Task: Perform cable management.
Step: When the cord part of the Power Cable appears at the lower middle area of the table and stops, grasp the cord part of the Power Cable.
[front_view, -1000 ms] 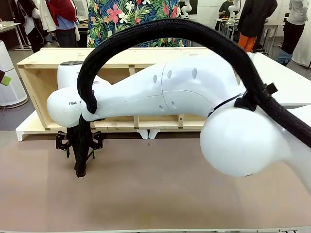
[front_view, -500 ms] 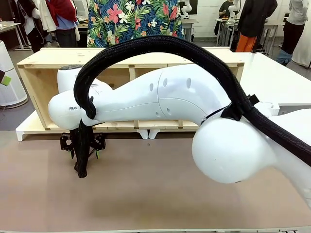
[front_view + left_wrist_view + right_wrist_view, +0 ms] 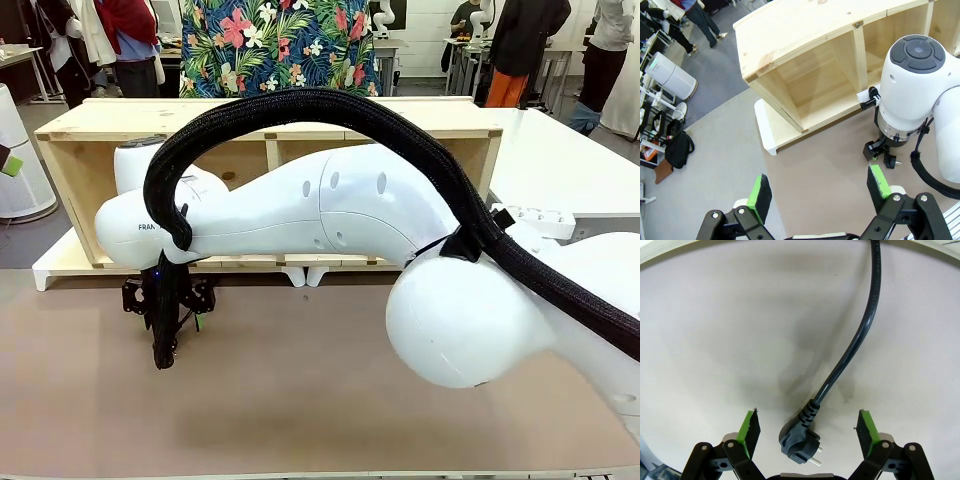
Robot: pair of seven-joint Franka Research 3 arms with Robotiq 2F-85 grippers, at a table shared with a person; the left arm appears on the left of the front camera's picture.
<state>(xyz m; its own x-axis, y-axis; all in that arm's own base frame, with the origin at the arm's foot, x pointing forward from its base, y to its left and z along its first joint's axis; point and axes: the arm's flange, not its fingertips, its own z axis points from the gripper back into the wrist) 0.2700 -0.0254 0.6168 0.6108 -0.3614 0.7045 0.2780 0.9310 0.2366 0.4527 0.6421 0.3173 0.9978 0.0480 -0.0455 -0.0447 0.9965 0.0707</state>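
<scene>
Zero grip yet: right gripper [image 3: 808,426] wide, plug [image 3: 800,441] on table [image 3: 715,315] between its fingers, cable [image 3: 861,335] trailing past tips. Left gripper [image 3: 819,186] wide, empty, well apart. Likely pre-grasp; next: lower, pinch plug.

**Plug btwn R jaws, tabletop's left side**

Cable [image 3: 861,335] lies on tabletop [image 3: 330,410]; plug end sits btwn right gripper [image 3: 808,423] jaws, touching neither. Cord runs off away from gripper. Wooden shelf unit [image 3: 270,125] stands just behind tabletop.
</scene>
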